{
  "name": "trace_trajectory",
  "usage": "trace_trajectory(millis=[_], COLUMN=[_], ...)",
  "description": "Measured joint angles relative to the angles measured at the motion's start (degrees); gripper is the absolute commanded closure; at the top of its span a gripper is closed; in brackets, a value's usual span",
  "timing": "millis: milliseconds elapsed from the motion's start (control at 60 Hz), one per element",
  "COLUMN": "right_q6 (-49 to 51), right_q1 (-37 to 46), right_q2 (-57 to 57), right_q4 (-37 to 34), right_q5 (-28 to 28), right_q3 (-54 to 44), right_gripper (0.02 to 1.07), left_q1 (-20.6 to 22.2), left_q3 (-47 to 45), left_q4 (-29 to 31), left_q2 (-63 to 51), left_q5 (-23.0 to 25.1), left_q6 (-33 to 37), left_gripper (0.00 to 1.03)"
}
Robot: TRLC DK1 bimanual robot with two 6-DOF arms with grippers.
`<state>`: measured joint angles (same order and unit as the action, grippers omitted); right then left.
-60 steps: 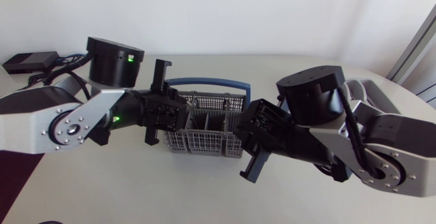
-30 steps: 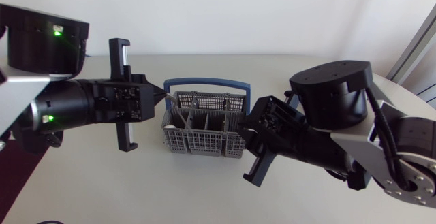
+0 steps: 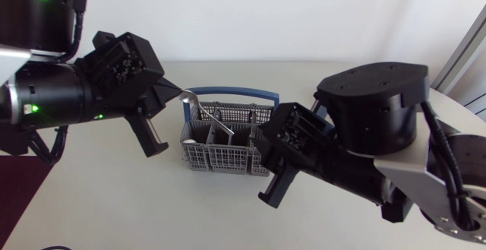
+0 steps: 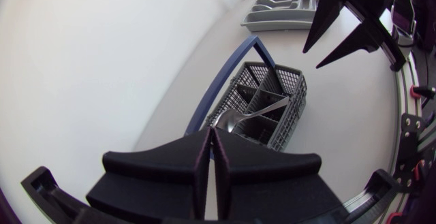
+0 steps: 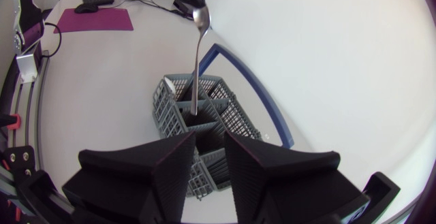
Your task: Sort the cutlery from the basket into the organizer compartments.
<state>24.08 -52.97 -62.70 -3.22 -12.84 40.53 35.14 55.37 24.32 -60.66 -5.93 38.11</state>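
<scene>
Nothing readable is showing in any of the views. No lettering, number or sign is standing out legibly on the basket (image 3: 228, 159), the organizer (image 4: 279, 13), the left arm (image 3: 61, 98) or the right arm (image 3: 372, 128).

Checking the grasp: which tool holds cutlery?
The left arm's matte black tool, shut on the silver metal spoon by its bowl; the right arm's tool is open and empty.
</scene>
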Motion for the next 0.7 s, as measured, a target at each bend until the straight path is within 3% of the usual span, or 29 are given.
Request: trace_trajectory(millis=[350, 700], right_q6=[3.5, 7.3], right_q1=[-4.0, -4.4], right_q2=[-6.4, -13.8], right_q4=[9.1, 15.1], right_q5=[-6.2, -8.7], right_q3=[1.3, 3.6], right_gripper=[0.63, 0.63], left_q1=[-0.2, -1.0], left_q3=[4.2, 6.6], left_q4=[4.8, 6.7], left_q2=[-6.6, -9.6], left_q5=[2.3, 4.7], left_q6=[-18.0, -26.0], left_gripper=[1.0, 1.0])
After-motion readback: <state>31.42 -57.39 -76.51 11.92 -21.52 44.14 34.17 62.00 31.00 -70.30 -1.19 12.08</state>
